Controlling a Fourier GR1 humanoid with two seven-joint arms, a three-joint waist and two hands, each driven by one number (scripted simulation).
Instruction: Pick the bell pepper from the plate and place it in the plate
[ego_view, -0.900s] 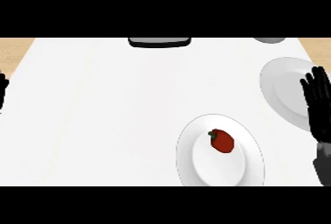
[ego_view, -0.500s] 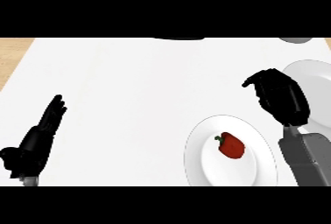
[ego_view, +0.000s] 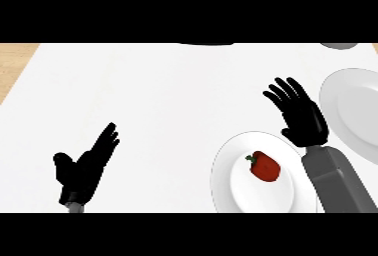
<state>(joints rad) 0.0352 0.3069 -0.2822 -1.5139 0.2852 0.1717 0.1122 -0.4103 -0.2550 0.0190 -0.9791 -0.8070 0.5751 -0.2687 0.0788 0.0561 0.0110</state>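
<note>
I have the right hand (ego_view: 301, 116) unclenched beyond and to the right of the small red bell pepper (ego_view: 264, 167) on its round white plate (ego_view: 232, 187) by the surface's near edge, ready to descend; left hand (ego_view: 87, 167) idles, fingers straight.

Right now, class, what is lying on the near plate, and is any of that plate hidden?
A red pepper lies on the near plate, touched by nothing. The right forearm covers the plate's right edge, so that part cannot be seen. The right robot hand is open, beyond the plate.

Red bell pepper (ego_view: 264, 168), white plate (ego_view: 232, 180)
</note>
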